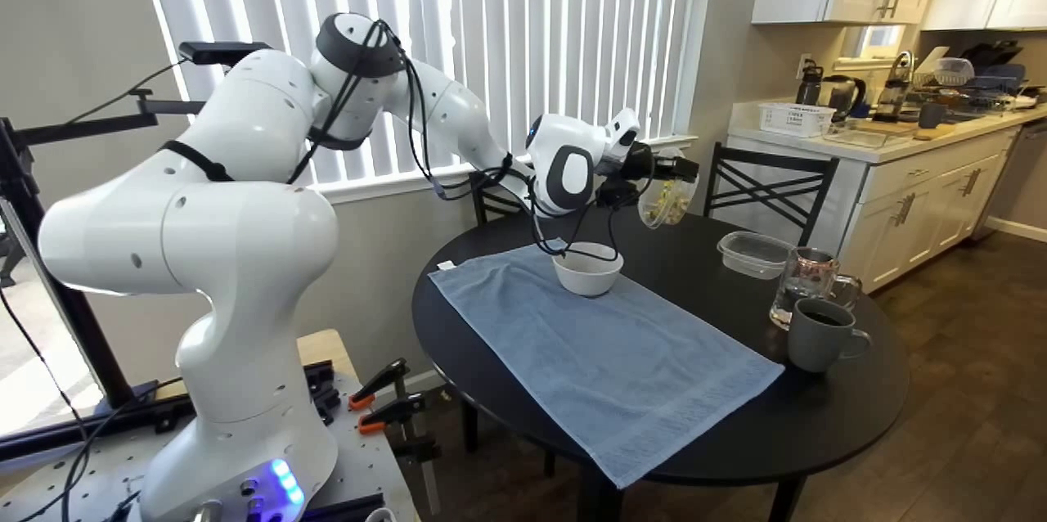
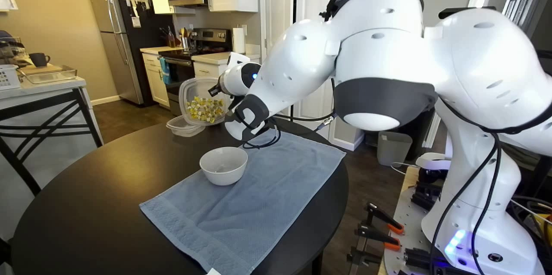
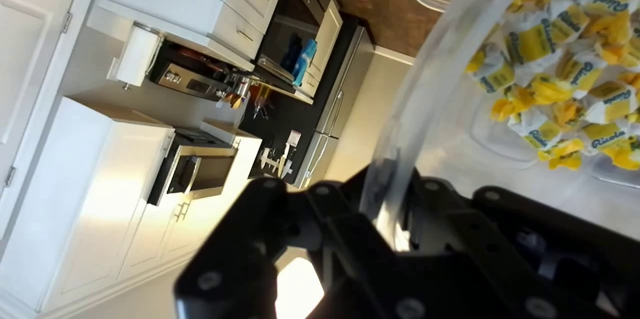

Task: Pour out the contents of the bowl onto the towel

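My gripper (image 1: 685, 170) is shut on the rim of a clear plastic container (image 2: 199, 87) and holds it above the far part of the table. The container is tilted steeply on its side. The contents, wrapped yellow and white pieces (image 2: 206, 109), lie heaped inside its lower part; they also show in the wrist view (image 3: 575, 69). The container's rim (image 3: 425, 74) passes between the fingers in the wrist view. The towel (image 1: 613, 350) lies flat on the table, also in an exterior view (image 2: 254, 210). The held container is beyond the towel's edge, not over it.
A white bowl (image 1: 587, 276) stands upright on the towel's edge, also in an exterior view (image 2: 224, 173). A second clear container (image 1: 751, 258) stands on the black table (image 2: 108, 189). A glass mug (image 1: 793, 289) and a grey mug (image 1: 820, 335) stand near the towel's corner.
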### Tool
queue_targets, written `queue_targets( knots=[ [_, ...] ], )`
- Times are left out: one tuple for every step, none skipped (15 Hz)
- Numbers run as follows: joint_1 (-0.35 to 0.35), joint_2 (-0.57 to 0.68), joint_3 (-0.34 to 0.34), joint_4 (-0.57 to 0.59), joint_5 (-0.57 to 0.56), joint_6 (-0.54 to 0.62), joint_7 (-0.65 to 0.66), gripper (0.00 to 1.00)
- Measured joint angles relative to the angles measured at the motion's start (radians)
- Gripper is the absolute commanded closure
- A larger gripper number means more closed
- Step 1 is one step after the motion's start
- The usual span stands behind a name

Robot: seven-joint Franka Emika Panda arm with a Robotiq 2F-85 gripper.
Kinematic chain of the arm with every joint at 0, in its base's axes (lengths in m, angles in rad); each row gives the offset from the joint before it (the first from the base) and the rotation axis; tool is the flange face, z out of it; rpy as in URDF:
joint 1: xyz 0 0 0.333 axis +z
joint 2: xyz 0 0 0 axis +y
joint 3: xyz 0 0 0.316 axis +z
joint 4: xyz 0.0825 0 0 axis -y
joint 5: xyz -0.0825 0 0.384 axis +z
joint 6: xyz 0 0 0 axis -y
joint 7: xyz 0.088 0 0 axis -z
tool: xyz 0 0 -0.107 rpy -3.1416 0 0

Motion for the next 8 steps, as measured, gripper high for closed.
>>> queue_targets(
  knots=[
    [0.017, 0.025, -0.015, 0.000, 0.019, 0.000, 0.000, 0.98],
    [0.036, 0.049, -0.028, 0.001, 0.036, 0.000, 0.000, 0.98],
    [0.054, 0.070, -0.037, 0.001, 0.052, 0.000, 0.000, 0.98],
    [0.072, 0.089, -0.044, 0.001, 0.067, 0.000, 0.001, 0.98],
    [0.089, 0.108, -0.051, 0.001, 0.081, 0.000, 0.001, 0.98],
    [0.106, 0.125, -0.057, 0.001, 0.096, 0.000, 0.001, 0.98],
    [0.122, 0.142, -0.062, 0.000, 0.111, 0.000, 0.001, 0.98],
    [0.137, 0.162, -0.070, 0.000, 0.128, 0.000, 0.001, 0.98]
  ],
)
